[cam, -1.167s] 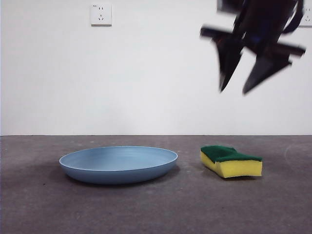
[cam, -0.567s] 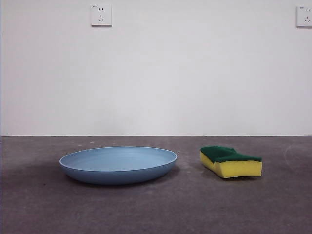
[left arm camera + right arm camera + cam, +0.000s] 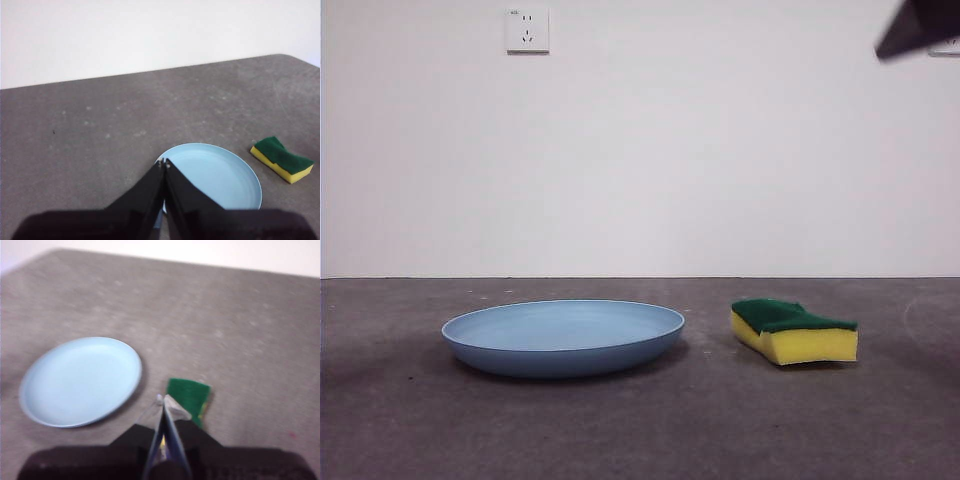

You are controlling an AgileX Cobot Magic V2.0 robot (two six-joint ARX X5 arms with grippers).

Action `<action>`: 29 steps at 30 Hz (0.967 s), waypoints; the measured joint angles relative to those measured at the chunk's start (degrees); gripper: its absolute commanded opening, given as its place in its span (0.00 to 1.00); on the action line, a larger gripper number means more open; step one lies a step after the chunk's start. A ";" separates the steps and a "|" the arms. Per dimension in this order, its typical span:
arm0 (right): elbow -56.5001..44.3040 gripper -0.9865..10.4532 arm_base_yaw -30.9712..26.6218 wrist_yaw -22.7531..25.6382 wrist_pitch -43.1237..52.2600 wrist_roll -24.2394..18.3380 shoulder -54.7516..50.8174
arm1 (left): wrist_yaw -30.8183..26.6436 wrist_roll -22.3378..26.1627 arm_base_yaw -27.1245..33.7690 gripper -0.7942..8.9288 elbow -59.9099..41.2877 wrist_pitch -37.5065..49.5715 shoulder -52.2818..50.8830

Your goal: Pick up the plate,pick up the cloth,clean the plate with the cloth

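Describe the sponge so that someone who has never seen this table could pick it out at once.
Start at the dark grey table and find the wide, shallow light-blue plate lying on it. Just beside the plate, apart from it, lies the sponge. It is a small thick block of yellow foam with a dark green scouring layer on top and wavy sides, far smaller than the plate.
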 measured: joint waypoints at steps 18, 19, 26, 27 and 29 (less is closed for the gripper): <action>0.00 0.09 0.00 1.95 0.52 0.02 0.11 | -0.02 -0.37 0.00 0.08 0.07 -7.39 0.02; 0.00 0.09 0.00 1.95 0.52 0.02 0.11 | -0.02 -0.37 0.00 0.08 0.07 -7.39 0.02; 0.00 0.09 0.00 1.95 0.52 0.00 0.11 | -0.11 0.28 1.70 0.08 0.04 -7.28 -0.17; 0.00 0.09 0.00 1.95 0.52 0.02 0.11 | -0.04 0.31 2.89 0.08 -0.07 -6.38 -0.20; 0.00 0.09 0.00 1.97 0.52 0.02 0.11 | 0.00 0.31 5.60 0.08 -0.76 -3.06 -0.31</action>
